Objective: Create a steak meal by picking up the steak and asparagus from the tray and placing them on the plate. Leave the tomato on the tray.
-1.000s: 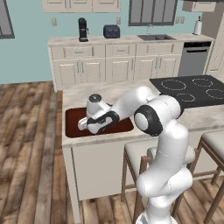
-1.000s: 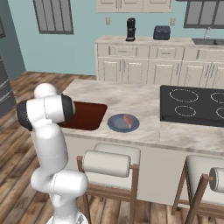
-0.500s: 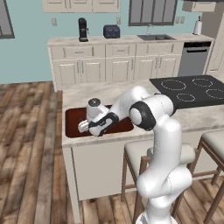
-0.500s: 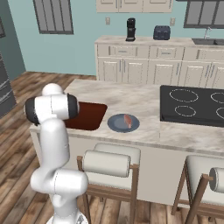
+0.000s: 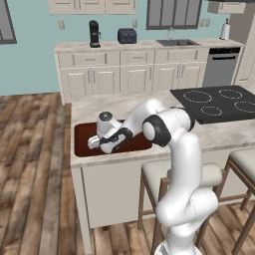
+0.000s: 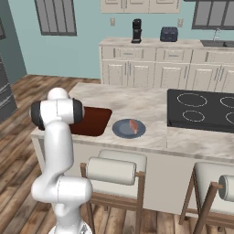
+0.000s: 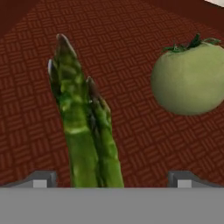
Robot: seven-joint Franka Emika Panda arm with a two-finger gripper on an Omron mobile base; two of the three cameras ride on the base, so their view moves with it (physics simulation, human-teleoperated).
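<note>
Low over the dark reddish-brown tray (image 5: 82, 133), my gripper (image 5: 92, 145) is open near its left part. In the hand view the green asparagus (image 7: 82, 127) lies on the tray floor (image 7: 131, 39), running up from between my two widely spread fingertips (image 7: 40, 180), which do not touch it. The yellowish-green tomato (image 7: 190, 78) sits on the tray to the right of the stalks, apart from them. The pinkish steak (image 6: 133, 125) lies on the grey-blue plate (image 6: 121, 131), which stands on the counter just right of the tray (image 6: 95, 121).
A black cooktop (image 6: 201, 109) fills the counter's right part. Two stools (image 6: 116, 170) stand in front of the island. My own arm (image 5: 149, 119) stretches across the tray's right half. Marble counter (image 6: 137, 100) lies behind the plate.
The hand has dropped lower and slightly left over the tray, closer to its floor. Steak and plate have not moved.
</note>
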